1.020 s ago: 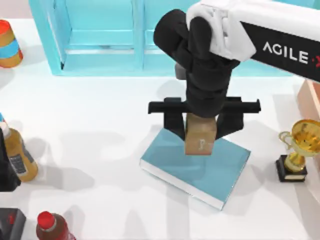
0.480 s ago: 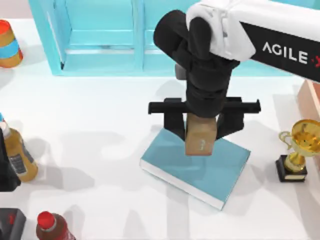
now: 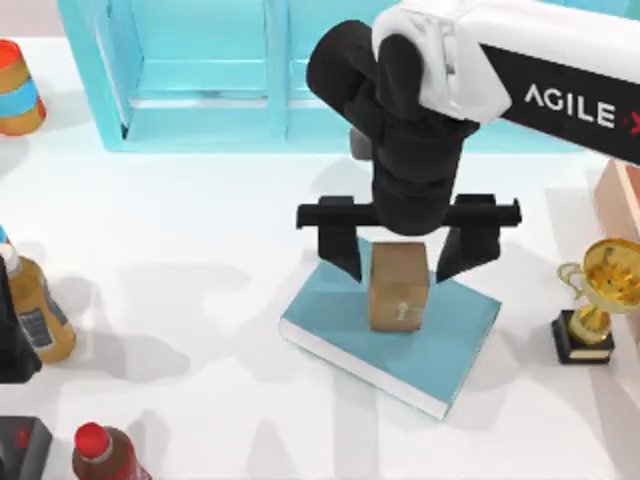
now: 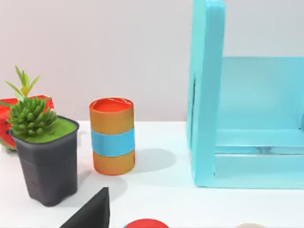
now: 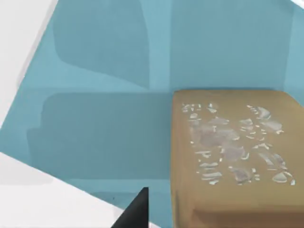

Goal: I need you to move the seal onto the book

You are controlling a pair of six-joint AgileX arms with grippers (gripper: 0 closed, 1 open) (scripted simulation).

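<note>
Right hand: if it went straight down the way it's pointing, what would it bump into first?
Probably the seal. The right hand points straight down with its fingers spread either side of the seal, which stands on the book. How high the hand hangs above it is hard to judge.

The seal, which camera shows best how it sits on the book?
The top view: the whole seal stands on the book, between the open fingers of the right gripper. The right wrist view gives a close look at its marked top over blue cover. The left wrist view faces the shelf.
</note>
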